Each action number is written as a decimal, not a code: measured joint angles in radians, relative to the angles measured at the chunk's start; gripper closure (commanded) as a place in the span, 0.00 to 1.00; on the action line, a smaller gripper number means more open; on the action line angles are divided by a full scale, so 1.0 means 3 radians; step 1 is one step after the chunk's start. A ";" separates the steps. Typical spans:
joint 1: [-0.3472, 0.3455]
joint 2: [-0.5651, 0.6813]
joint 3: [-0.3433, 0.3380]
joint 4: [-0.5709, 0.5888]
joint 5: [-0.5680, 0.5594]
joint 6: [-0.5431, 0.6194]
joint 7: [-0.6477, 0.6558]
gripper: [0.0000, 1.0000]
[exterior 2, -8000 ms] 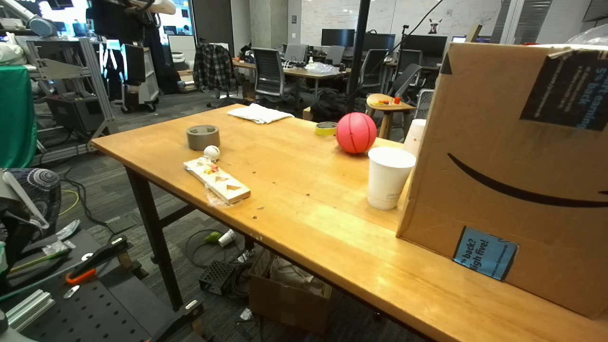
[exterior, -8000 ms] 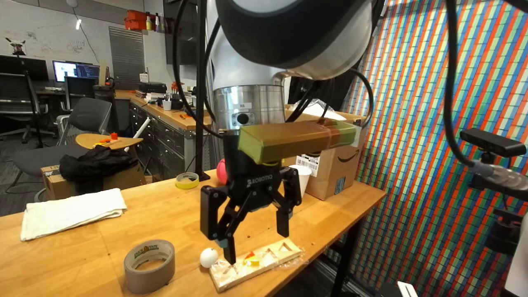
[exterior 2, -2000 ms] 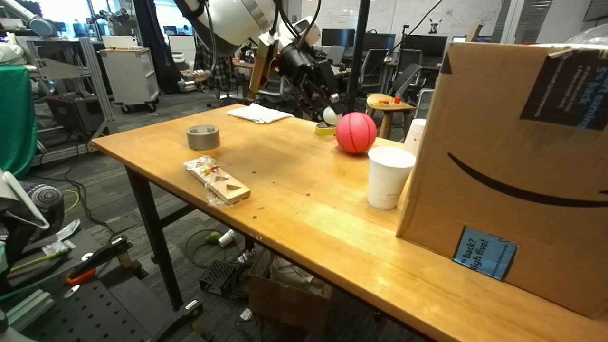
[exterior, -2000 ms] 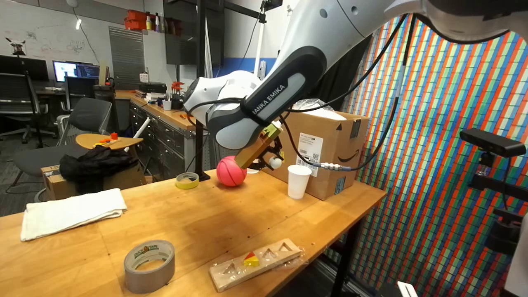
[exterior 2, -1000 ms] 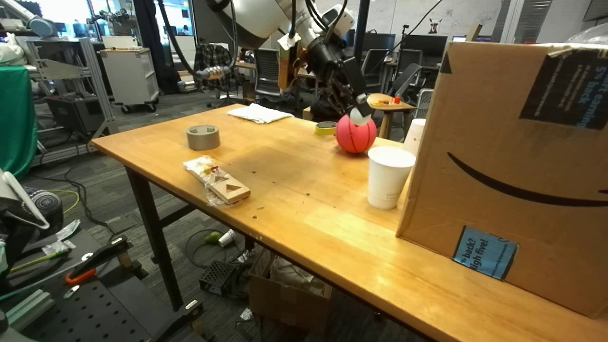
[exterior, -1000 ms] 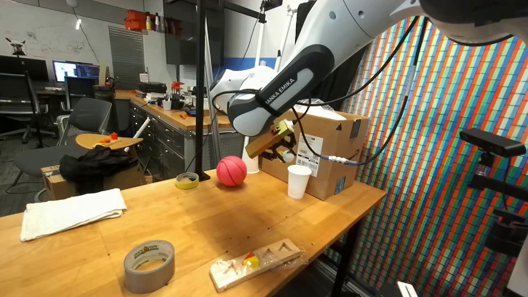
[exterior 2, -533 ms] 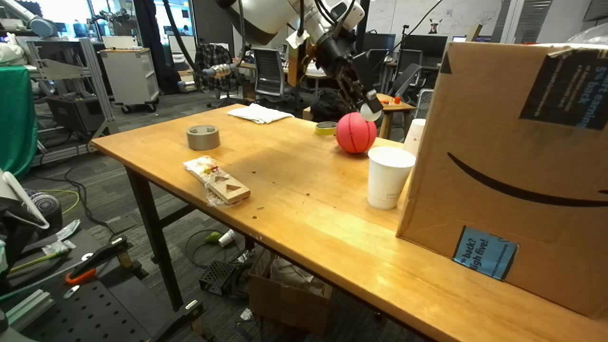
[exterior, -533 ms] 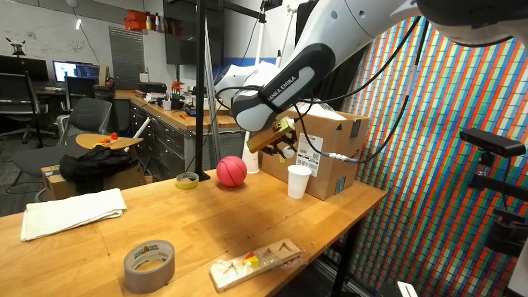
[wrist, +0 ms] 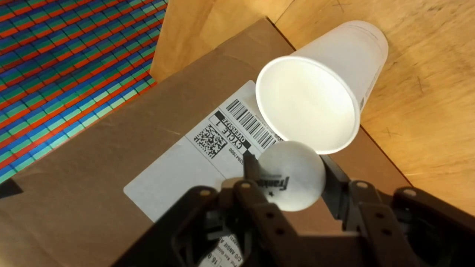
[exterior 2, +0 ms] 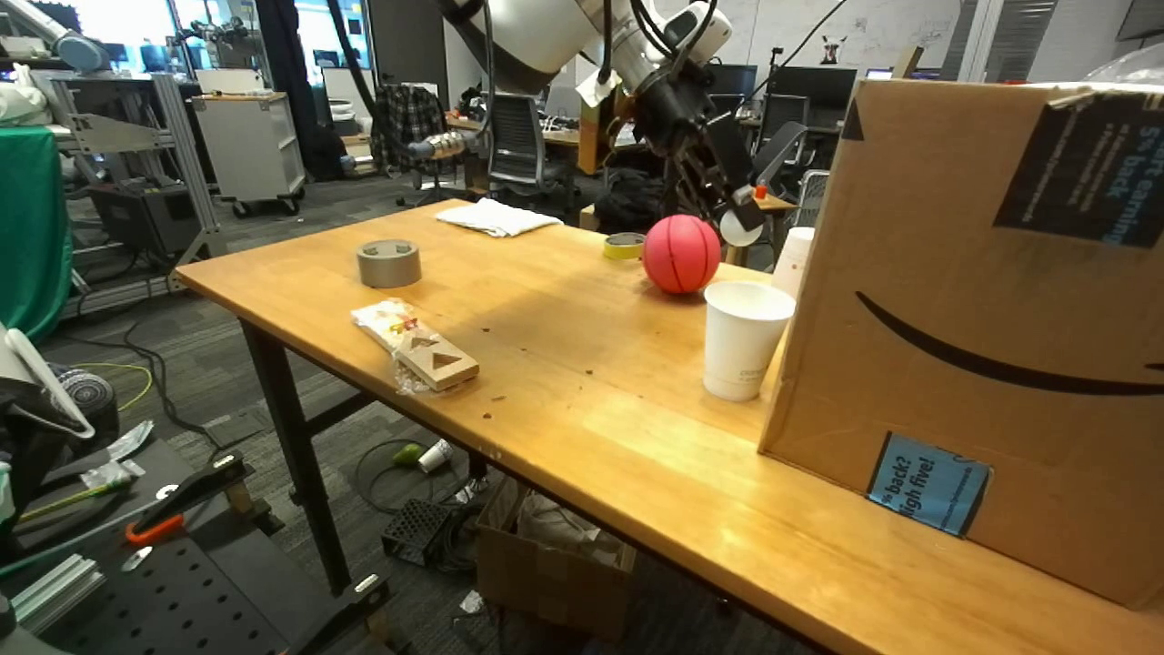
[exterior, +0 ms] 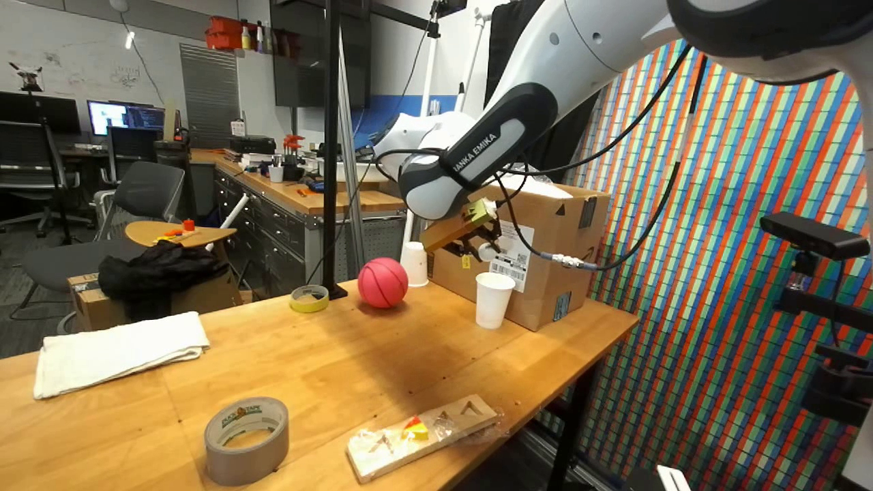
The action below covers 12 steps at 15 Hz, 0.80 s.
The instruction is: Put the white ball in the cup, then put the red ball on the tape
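Note:
My gripper [wrist: 291, 176] is shut on the white ball [wrist: 297, 167], with a finger pressed to either side of it. In both exterior views the ball hangs in the air, higher than the cup [exterior: 494, 303]. The wrist view has the ball overlapping the rim of the cup [wrist: 356, 63], whose open mouth faces the camera with nothing visible inside. Upright on the table, the cup stands by the cardboard box. The red ball [exterior 2: 681, 255] rests on the table at the back. The grey-olive tape [exterior: 247, 450] lies flat near the front, its hollow centre facing up.
A large cardboard box [exterior: 545, 252] stands right behind the cup. Another white cup [exterior: 414, 264], upside down, is beyond the red ball. A yellow tape roll [exterior: 309, 299], a folded white cloth [exterior: 123, 351] and a wooden strip [exterior: 423, 436] in plastic wrap also lie on the table.
Eight seconds ago the white ball lay on the table by the wooden strip; now it is gripped and raised. Over the last second the gripper carried it rightward in both exterior views, towards the cup.

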 measured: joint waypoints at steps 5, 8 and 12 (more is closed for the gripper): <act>-0.0031 0.0030 -0.0023 0.0000 0.0001 0.0009 0.0023 0.27; -0.0055 0.0033 -0.0041 -0.0004 0.0008 0.0015 0.0039 0.06; -0.0069 0.0032 -0.0052 -0.0014 0.0030 0.0038 0.0057 0.00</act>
